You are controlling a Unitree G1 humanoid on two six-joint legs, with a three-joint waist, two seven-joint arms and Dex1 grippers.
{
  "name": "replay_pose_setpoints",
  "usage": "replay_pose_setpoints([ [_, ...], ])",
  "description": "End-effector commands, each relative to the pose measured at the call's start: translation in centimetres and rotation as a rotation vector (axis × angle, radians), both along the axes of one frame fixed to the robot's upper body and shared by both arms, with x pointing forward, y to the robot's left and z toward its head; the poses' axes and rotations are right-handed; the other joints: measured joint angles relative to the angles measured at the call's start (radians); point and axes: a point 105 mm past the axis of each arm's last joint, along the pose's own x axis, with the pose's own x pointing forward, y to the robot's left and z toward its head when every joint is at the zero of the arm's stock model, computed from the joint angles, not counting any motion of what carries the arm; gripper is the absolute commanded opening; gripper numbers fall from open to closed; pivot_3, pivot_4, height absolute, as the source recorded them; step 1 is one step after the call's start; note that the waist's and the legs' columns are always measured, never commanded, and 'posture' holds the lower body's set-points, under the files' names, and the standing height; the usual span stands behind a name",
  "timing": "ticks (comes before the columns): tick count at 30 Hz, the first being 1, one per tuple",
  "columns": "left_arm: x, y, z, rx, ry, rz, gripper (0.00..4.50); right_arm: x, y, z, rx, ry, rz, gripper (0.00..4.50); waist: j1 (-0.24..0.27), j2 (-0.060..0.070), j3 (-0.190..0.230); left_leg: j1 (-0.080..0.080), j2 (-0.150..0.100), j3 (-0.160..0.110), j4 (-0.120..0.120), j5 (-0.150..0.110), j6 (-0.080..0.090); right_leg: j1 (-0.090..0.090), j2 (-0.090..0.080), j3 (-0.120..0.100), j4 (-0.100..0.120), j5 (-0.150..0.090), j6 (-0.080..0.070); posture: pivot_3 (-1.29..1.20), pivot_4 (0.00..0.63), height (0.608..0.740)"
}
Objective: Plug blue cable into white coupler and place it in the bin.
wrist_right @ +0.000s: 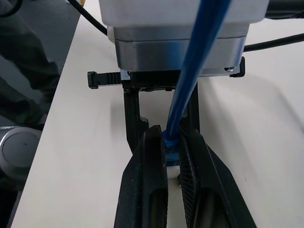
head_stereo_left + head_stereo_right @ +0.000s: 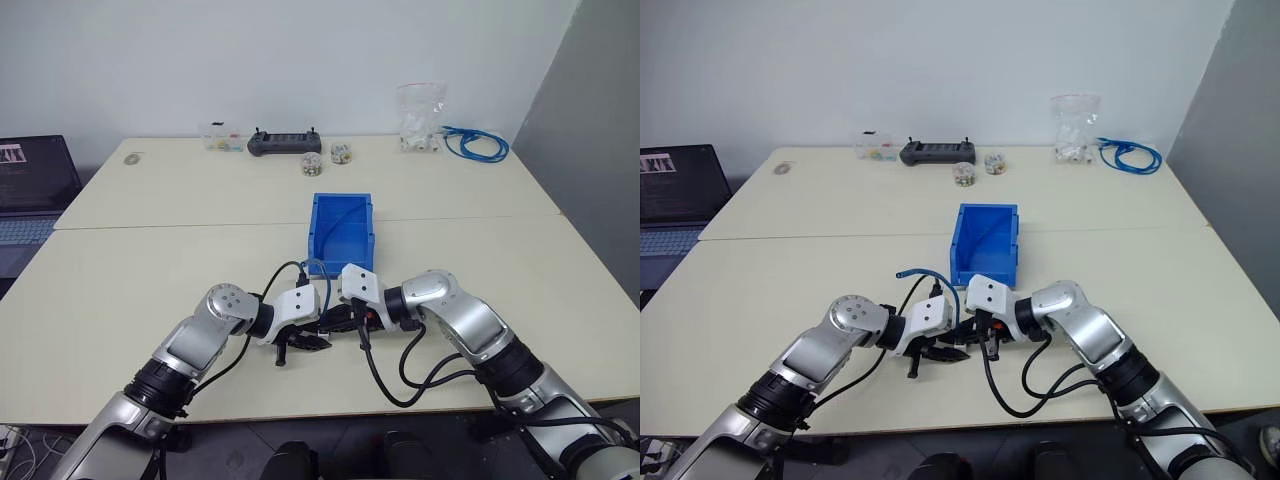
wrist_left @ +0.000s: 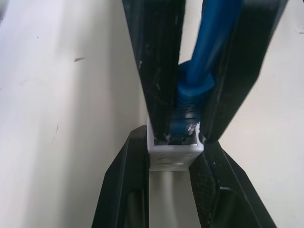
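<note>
Near the tabletop's front edge, the left claw [image 3: 173,156] is clamped on the white coupler [image 3: 174,154]; the right claw [image 1: 172,156] pinches the blue cable [image 3: 209,42], plug entering the socket (seating unclear). The bin [image 2: 340,235], just behind, awaits them.

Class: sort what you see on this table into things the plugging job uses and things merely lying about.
Job:
blue cable
white coupler
bin
left gripper
right gripper

Lying about:
black controller
coiled blue cable
clear bag
laptop
</note>
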Motion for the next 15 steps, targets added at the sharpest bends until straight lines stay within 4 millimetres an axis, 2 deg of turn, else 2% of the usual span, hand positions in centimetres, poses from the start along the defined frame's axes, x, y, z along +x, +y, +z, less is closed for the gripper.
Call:
replay_pose_setpoints([
  [1, 0.2, 0.7, -0.7, 0.046, -0.012, 0.041, 0.80, -1.8, -0.9, -4.9, -0.128, 0.158, -0.004, 0.08, 0.000, -0.001, -0.001, 0.003, 0.000, 0.000, -0.002, 0.000, 0.000, 0.002, 0.000, 0.000, -0.001, -0.001, 0.000, 0.00, 0.150, 0.740],
  [4, -0.2, 1.1, -0.9, 0.024, 0.016, 0.058, 0.80, -1.0, -1.0, -3.1, -0.063, 0.112, -0.028, 0.08, 0.000, -0.001, -0.001, 0.004, 0.000, -0.002, -0.005, 0.000, 0.000, 0.002, 0.000, -0.001, -0.001, -0.003, -0.001, 0.00, 0.150, 0.740],
  [6, -0.7, 1.7, -1.1, 0.019, 0.018, 0.047, 1.50, -0.5, -0.9, -1.1, 0.005, 0.059, -0.044, 0.08, 0.001, -0.001, 0.000, 0.003, 0.000, -0.002, -0.005, 0.000, -0.001, 0.002, 0.000, -0.002, 0.000, -0.003, -0.001, 0.00, 0.150, 0.740],
  [7, -0.9, 1.9, -1.1, 0.014, 0.016, 0.045, 1.56, -0.3, -0.8, -0.1, 0.038, 0.039, -0.052, 0.08, 0.000, -0.001, 0.001, 0.003, 0.000, -0.003, -0.005, 0.000, -0.001, 0.002, 0.000, -0.002, 0.000, -0.003, -0.002, 0.00, 0.150, 0.740],
  [9, -1.2, 2.0, -0.8, -0.021, 0.011, 0.058, 1.97, -0.4, -0.6, 1.7, 0.104, 0.012, -0.057, 0.08, 0.000, 0.000, 0.005, 0.002, 0.001, -0.002, -0.005, -0.001, -0.001, 0.000, 0.000, -0.001, 0.000, -0.003, -0.002, 0.00, 0.150, 0.740],
  [15, -1.4, 3.2, 1.3, -0.103, -0.023, 0.117, 3.31, -0.6, -0.3, 4.9, 0.208, -0.064, -0.067, 0.08, -0.001, 0.000, 0.014, -0.013, 0.001, -0.003, -0.004, 0.000, -0.002, -0.015, 0.000, -0.002, 0.004, -0.003, -0.002, 0.00, 0.150, 0.740],
])
